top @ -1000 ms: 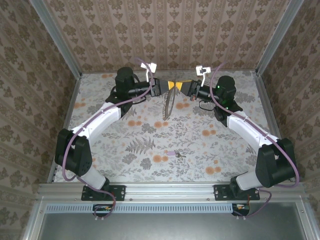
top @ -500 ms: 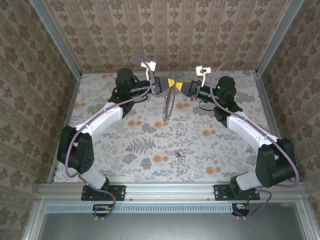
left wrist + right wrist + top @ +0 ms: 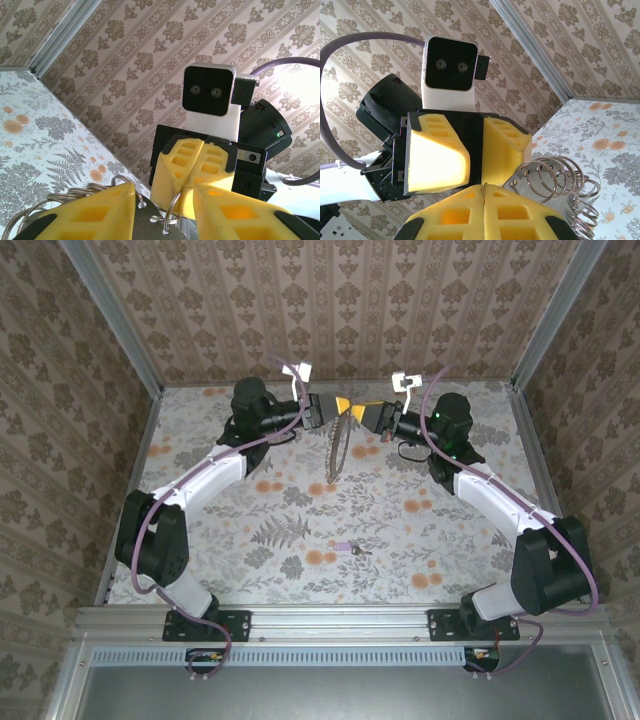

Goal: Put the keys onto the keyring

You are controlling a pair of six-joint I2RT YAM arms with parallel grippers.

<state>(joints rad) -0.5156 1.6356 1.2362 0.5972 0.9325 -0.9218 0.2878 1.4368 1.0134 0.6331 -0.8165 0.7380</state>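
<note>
Far centre, above table [image 3: 220, 540], keyring [image 3: 337, 452] hangs raised between both tools. Right tool [image 3: 484, 192] pressed together on its wire. Left tool [image 3: 162, 205] part-spread, close by coil, readying for threading, I judge. Lilac-headed key [image 3: 343, 549] lies on table near front, well apart, not yet threaded.

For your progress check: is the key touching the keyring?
Apart. Top view: the key lies on the table, well clear of the raised keyring.

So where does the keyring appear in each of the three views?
Top external: the keyring is at upper centre, seen edge-on.
Left wrist: keyring at bottom left.
Right wrist: keyring at lower right.
Shared landmark: the flowered tabletop.
</note>
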